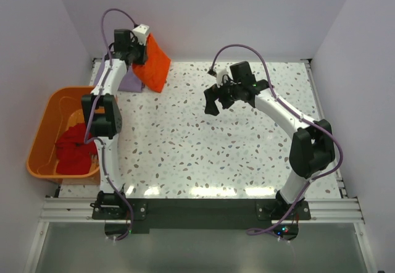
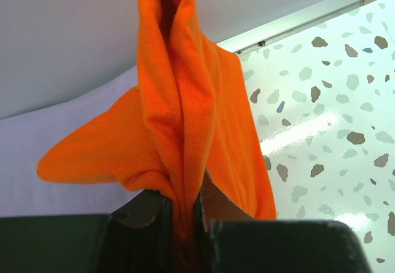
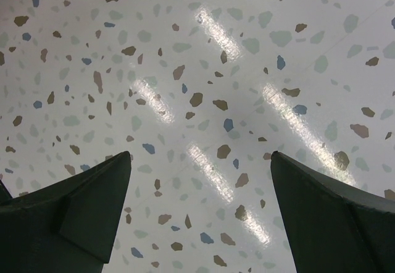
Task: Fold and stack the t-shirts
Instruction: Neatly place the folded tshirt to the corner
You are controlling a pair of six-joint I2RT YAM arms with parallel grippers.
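A bright orange t-shirt [image 1: 154, 64] hangs bunched from my left gripper [image 1: 138, 49] at the table's far left corner, lifted above the surface. In the left wrist view the orange t-shirt [image 2: 185, 106] is pinched between the jaws of the left gripper [image 2: 184, 214], which is shut on it. A pale lavender t-shirt [image 1: 131, 81] lies under and behind it. The darker red t-shirt [image 1: 75, 149] sits crumpled in the tub. My right gripper [image 1: 217, 103] hovers open over the table's middle; the right gripper [image 3: 200, 162] holds nothing, only speckled tabletop shows between its fingers.
A rigid orange plastic tub [image 1: 44, 125] stands on the table at its left edge. White walls close in the back and sides. The speckled tabletop [image 1: 203, 155] stretches between the two arms.
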